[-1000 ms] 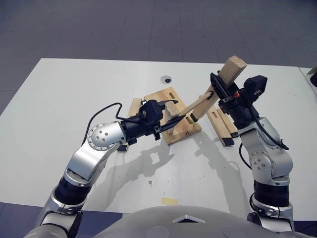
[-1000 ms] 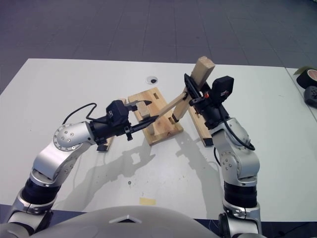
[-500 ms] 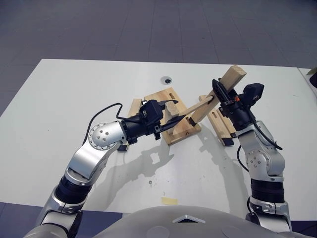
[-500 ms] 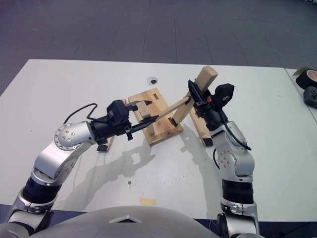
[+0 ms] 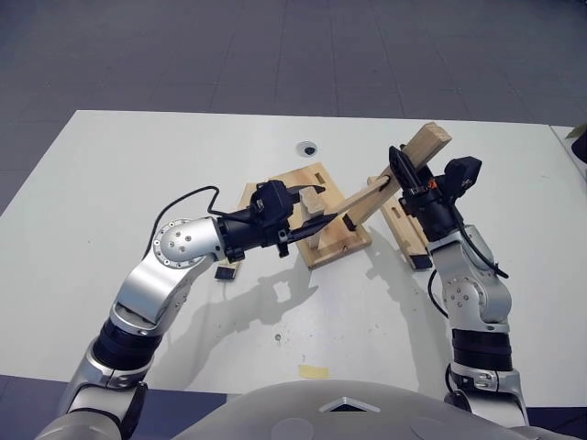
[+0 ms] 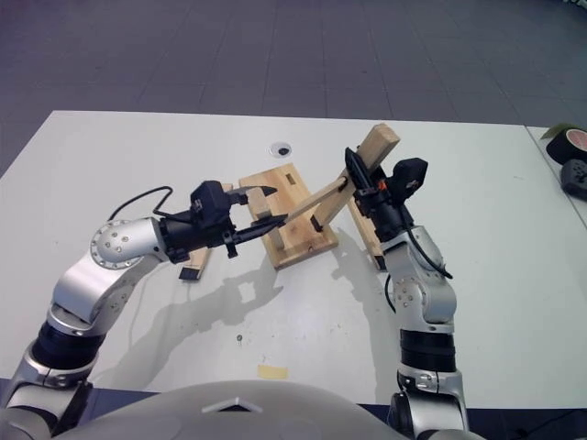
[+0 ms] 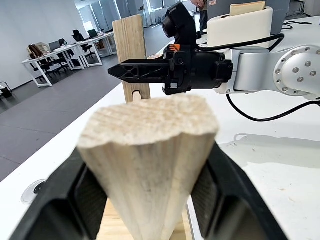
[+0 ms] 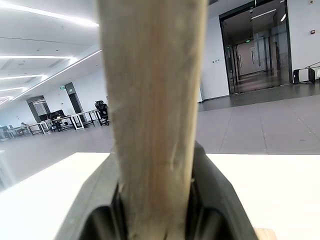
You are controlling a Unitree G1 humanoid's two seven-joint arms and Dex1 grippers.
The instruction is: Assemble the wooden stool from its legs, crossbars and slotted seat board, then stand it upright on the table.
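Gripping a tilted leg (image 5: 430, 140), my right end effector (image 5: 401, 170) hovers at 2 o'clock of the seat board (image 5: 337, 242) lying on the tabletop (image 5: 119, 174); my left end effector (image 5: 310, 213), at 9 o'clock, pinches a second leg.

— What did the arms look like?
— Silver shells on the left arm (image 5: 147, 289) and the right arm (image 5: 472, 302), with round joint caps (image 5: 180, 250) ringed by small screws. Black wrists sat behind each pincer.
— Any wiring?
— A black cable (image 5: 183, 200) looped back from behind the left pincer (image 5: 312, 209). An orange mark (image 5: 428, 190) sat just behind the right pincer (image 5: 397, 161).
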